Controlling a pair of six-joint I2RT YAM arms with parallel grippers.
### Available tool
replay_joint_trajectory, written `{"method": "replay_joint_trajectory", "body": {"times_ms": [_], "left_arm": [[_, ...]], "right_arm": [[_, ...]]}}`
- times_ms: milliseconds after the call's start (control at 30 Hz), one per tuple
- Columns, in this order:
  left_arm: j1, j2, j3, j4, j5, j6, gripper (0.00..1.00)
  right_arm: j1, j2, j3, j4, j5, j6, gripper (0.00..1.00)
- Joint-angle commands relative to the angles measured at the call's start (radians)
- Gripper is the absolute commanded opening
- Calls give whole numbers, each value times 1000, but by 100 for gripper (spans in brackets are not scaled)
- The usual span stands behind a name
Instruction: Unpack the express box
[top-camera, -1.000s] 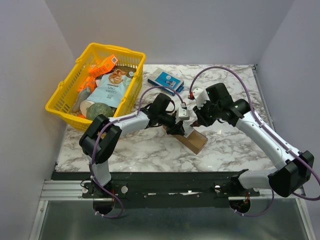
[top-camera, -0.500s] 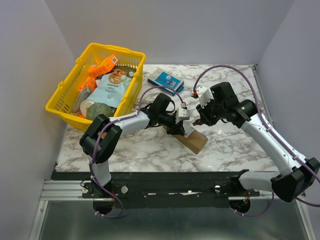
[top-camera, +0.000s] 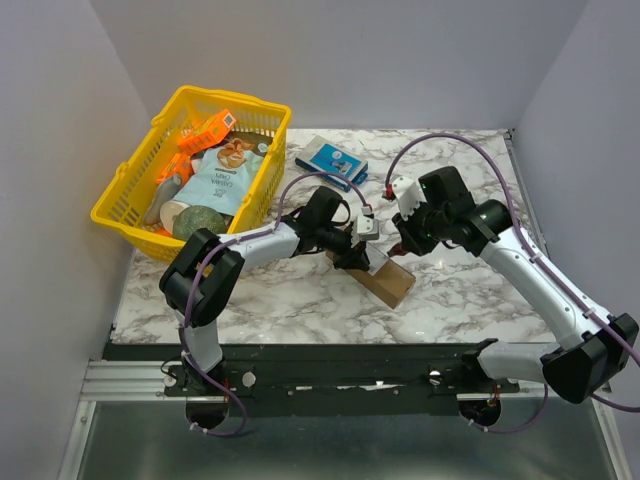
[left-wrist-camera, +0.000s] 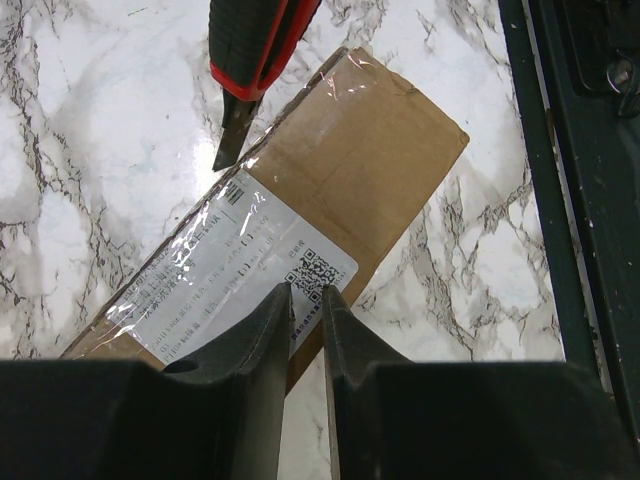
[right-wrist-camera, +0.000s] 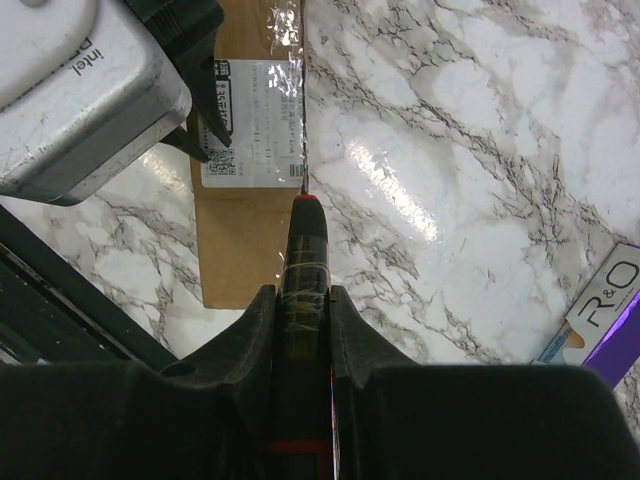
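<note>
The express box (top-camera: 388, 279), a brown carton with a white label, lies on the marble table; it also shows in the left wrist view (left-wrist-camera: 370, 150) and the right wrist view (right-wrist-camera: 245, 235). My left gripper (top-camera: 358, 254) rests its nearly closed, empty fingertips on the label (left-wrist-camera: 307, 290). My right gripper (top-camera: 401, 244) is shut on a black and red box cutter (right-wrist-camera: 303, 260). The cutter's blade (left-wrist-camera: 230, 140) points down at the taped long edge of the box, beside the label.
A yellow basket (top-camera: 128, 186) full of goods stands at the back left. A small blue-and-white box (top-camera: 335, 160) lies behind the arms. A purple bar (right-wrist-camera: 622, 352) lies at the right in the right wrist view. The dark table rail (left-wrist-camera: 570, 200) runs near the box's end.
My right gripper with the cutter has shifted slightly to the right and up, then settled at the box's far edge. The left gripper and the box have not moved.
</note>
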Motion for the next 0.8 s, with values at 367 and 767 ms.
{"method": "replay_joint_trajectory", "body": {"times_ms": [367,767], "left_arm": [[-12,73,-31,-107,-49,2,27],[-4,80,-21,-111,-50,-3,27]], "right_arm": [[10,31,1,-5,-9,-14,0],[10,15,-10,-91,48,-74,0]]}}
